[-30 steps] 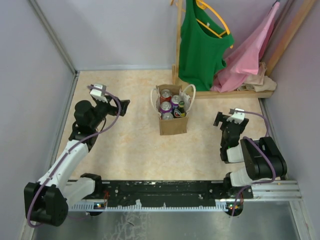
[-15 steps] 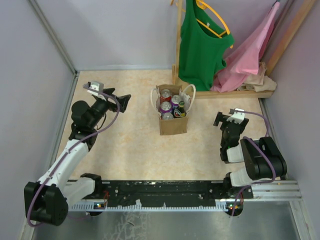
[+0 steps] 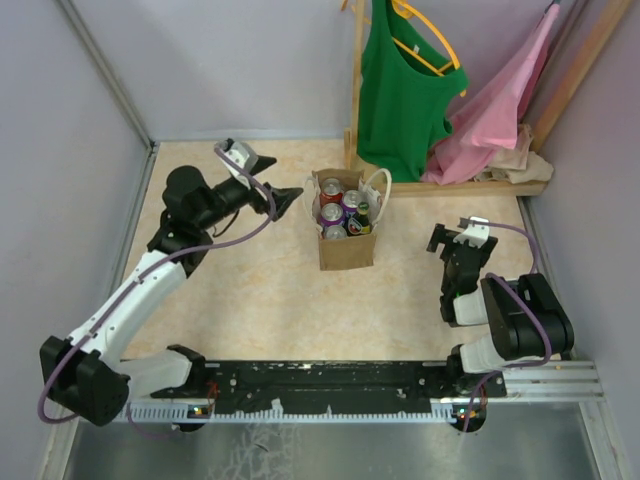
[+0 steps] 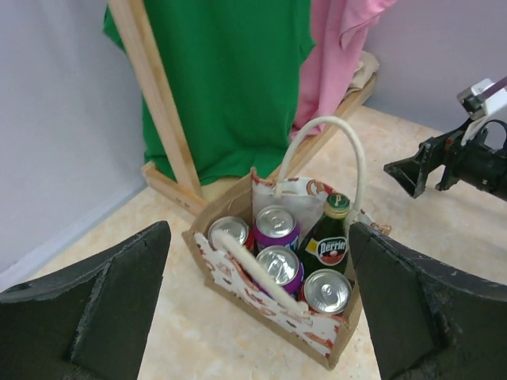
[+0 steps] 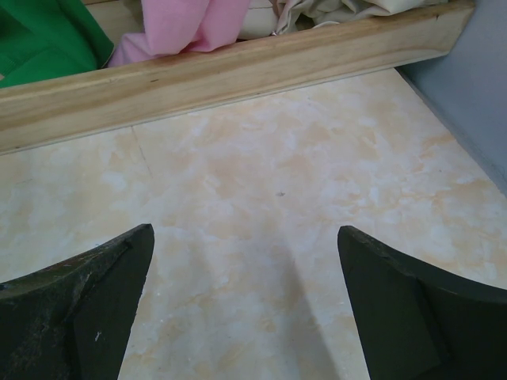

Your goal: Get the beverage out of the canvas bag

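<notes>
Swinging right, our left gripper now hangs just left of the bag, jaws wide open. We see the cans and bottle upright inside, none lifted yet. Our right gripper sits well to the right, jaws open too; reaching in looks next.

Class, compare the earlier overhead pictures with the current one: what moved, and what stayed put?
The left gripper swung right, toward the bag. It is now close to the bag's left side, open and holding nothing. The bag, its cans and bottle, and the right gripper stayed put.
</notes>
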Robot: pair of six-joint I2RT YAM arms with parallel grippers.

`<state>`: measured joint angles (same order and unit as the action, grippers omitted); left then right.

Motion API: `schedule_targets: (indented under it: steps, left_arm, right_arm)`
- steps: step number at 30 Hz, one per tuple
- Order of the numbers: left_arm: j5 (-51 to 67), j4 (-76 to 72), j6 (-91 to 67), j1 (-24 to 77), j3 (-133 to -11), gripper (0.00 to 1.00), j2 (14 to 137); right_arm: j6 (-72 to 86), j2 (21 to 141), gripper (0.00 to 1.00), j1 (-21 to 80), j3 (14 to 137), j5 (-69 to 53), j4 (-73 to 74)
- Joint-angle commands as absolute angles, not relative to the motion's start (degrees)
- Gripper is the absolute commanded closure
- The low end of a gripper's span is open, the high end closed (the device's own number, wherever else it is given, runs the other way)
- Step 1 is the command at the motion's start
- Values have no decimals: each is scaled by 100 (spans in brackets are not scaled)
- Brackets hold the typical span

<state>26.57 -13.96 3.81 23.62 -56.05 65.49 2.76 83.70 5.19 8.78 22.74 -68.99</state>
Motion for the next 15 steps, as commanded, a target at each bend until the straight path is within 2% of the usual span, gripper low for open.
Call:
schedule_targets:
  steps: [1,4,7,11,14,15]
  left_arm:
    - [2654,-954,963,2857,-6189,0,6820]
    - [2633,-724,1198,3332,-6597,3,7136]
    - [2624,-563,1309,3714,-7045,15,7517]
    - [2661,-379,1394,4078,-7456,48,8108]
    - [2667,-185,1299,4167,-7754,65,8592]
    - [2645,-136,1272,4193,-7809,78,8773]
  right_arm:
    - [297,8315,1,483,976,2301,-7158]
    - [299,8314,1,485,976,2302,-7158]
    - [299,8314,1,483,976,2301,-7157]
    - [298,8314,1,483,976,2302,-7160]
    - [299,8314,1,483,976,2299,-7159]
    - [297,8314,1,483,976,2301,-7155]
